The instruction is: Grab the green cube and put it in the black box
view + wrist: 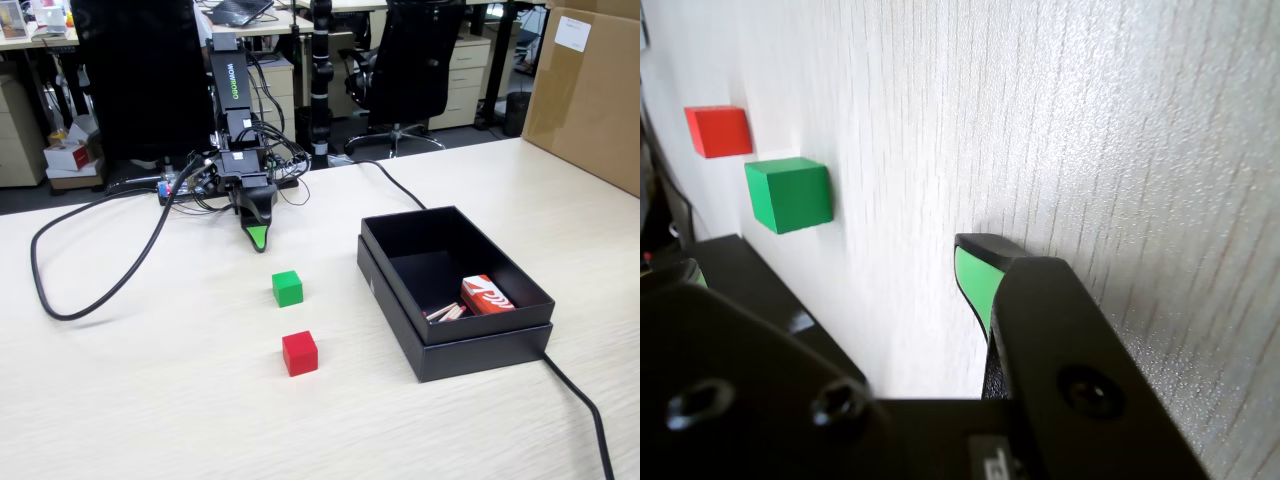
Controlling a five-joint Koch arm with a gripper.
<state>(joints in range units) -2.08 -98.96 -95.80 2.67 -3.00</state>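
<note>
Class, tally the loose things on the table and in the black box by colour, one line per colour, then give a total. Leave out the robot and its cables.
Green: 1, the green cube
Red: 1, the red cube
Black: 1, the black box
Red and white: 1, the small packet inside the box
Total: 4
The pale sticks beside the packet are too unclear to count.

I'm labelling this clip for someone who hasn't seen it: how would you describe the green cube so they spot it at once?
Start at the black box on the right of the fixed view, then look left across the pale table. Two small cubes sit there, apart; the green cube is the one nearer the robot's gripper. The red cube is the same size, differing in colour.
</note>
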